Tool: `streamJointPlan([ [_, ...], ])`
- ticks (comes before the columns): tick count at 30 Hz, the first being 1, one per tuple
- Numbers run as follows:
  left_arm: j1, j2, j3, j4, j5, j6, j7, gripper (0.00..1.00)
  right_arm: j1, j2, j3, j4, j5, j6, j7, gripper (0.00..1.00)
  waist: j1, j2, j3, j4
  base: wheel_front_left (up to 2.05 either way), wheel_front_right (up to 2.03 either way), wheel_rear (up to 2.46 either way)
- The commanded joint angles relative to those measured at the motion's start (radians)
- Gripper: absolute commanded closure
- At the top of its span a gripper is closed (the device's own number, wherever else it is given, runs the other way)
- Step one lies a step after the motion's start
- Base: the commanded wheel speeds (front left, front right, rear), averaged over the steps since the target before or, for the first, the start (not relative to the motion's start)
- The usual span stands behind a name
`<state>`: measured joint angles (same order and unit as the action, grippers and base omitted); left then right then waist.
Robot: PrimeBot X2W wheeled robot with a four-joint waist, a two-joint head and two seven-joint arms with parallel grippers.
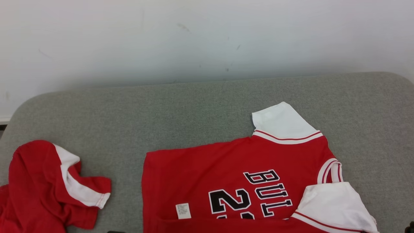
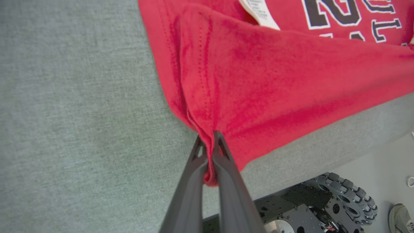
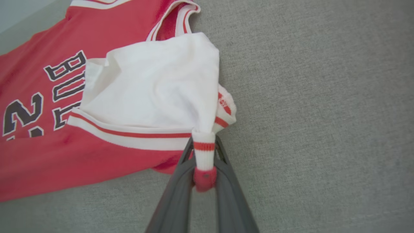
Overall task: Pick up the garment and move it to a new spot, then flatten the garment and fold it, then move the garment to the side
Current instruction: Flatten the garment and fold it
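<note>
At the near edge the left pincer (image 2: 209, 137) is clenched on the red garment's (image 1: 210, 171) hem corner. The right pincer (image 3: 203, 142) grasps its striped trim (image 3: 129, 134) by the white sleeve (image 3: 155, 81). The garment lies at 5 o'clock on the grey surface (image 1: 194, 106). A 2nd red garment (image 1: 42, 184) sits at 8 o'clock, well apart. Bare room runs from 10 to 2 o'clock, up to the rounded far edge and the wall (image 1: 194, 38).

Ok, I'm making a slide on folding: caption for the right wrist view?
Right gripper, jaws shut on the striped sleeve trim of the red basketball jersey, over the grey woven cushion.
</note>
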<state>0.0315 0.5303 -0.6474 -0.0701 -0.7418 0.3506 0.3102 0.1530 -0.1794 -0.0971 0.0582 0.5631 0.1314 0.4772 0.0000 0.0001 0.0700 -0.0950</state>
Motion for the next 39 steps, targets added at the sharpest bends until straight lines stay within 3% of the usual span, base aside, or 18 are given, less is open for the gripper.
streamJointPlan([
  [1,0.014,0.011,0.003,0.002,-0.008,0.004,0.011,1.0,0.017,0.003,-0.01,-0.011,-0.008,-0.002,0.01,1.0,0.0,-0.0001,-0.001,-0.001,0.0,0.0,0.0],
  [2,0.017,0.011,0.002,0.002,-0.01,0.005,0.016,0.78,0.02,0.004,-0.014,-0.015,-0.012,-0.002,0.02,1.0,0.0,-0.0001,-0.002,-0.002,0.0,0.0,0.0],
  [3,0.019,0.011,0.003,0.001,-0.012,0.006,0.016,0.0,0.022,0.006,-0.018,-0.017,-0.018,-0.002,0.031,0.67,0.0,-0.0001,-0.002,-0.003,0.0,0.0,0.0],
  [4,0.019,0.012,0.0,0.003,-0.015,0.007,0.023,0.0,0.023,0.007,-0.021,-0.021,-0.02,-0.002,0.037,0.12,0.0,-0.0001,-0.003,-0.004,0.0,0.0,0.0],
  [5,0.019,0.013,-0.002,0.003,-0.015,0.006,0.024,0.0,0.024,0.008,-0.026,-0.023,-0.024,-0.002,0.041,0.0,0.0,-0.0001,-0.004,-0.005,0.0,0.0,0.0],
  [15,-0.008,0.036,0.027,-0.035,0.014,0.027,-0.01,0.0,0.026,0.013,-0.048,-0.062,-0.05,-0.002,0.051,0.0,0.0,-0.0001,-0.013,-0.014,0.0,0.0,0.0],
  [21,-0.083,0.045,0.077,-0.074,0.066,0.011,-0.12,0.0,-0.045,-0.009,-0.033,-0.13,-0.073,-0.002,-0.022,0.0,0.0,-0.0001,-0.005,-0.017,0.0,0.0,0.0],
  [29,-0.274,0.058,0.076,0.004,0.087,-0.065,-0.071,0.0,-0.286,-0.09,0.053,-0.116,-0.119,-0.002,-0.085,0.0,0.0,-0.0001,0.102,-0.006,0.0,0.0,0.0],
  [39,-0.539,0.026,0.056,0.143,0.102,-0.153,0.016,0.0,-0.663,-0.168,0.216,0.114,-0.042,-0.002,-0.108,0.0,0.0,-0.0001,0.258,0.041,0.0,0.0,0.0],
])
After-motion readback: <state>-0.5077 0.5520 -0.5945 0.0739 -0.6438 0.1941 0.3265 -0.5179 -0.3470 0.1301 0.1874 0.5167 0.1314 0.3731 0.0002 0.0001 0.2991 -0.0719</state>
